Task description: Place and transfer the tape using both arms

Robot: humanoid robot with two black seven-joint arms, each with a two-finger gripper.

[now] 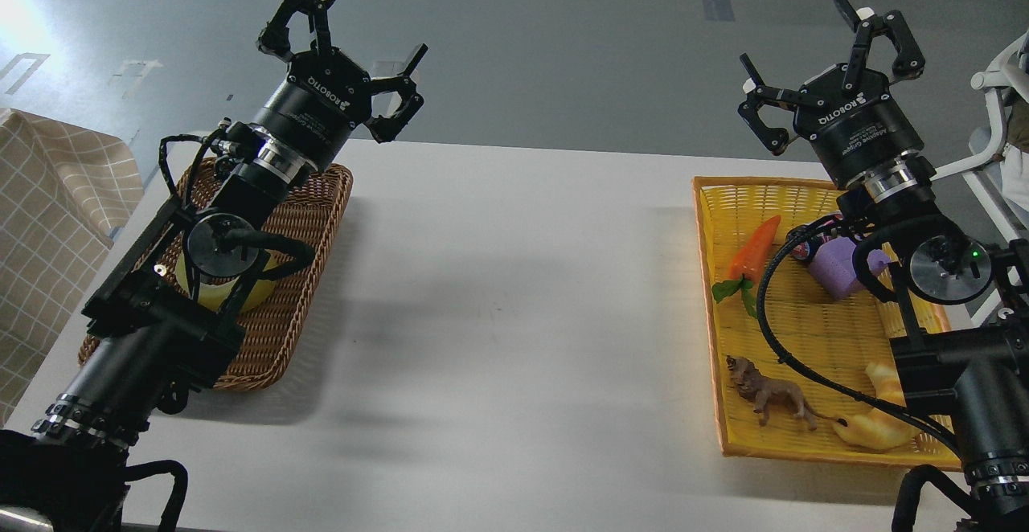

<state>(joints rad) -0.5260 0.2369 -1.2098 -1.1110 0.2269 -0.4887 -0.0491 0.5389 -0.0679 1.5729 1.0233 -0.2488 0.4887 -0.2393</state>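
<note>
The yellow tape roll (259,289) lies in the brown wicker basket (297,275) at the table's left side, mostly hidden behind my left arm. My left gripper (354,50) is open and empty, raised above the basket's far end, well clear of the tape. My right gripper (828,54) is open and empty, raised above the far edge of the yellow basket (804,194) at the right.
The yellow basket holds a toy carrot (752,251), a small can (801,247), a purple block (836,271), a toy lion (768,395) and a yellow croissant toy (876,427). A checked cloth (40,218) hangs at the left. The white table (514,315) stretches between the baskets.
</note>
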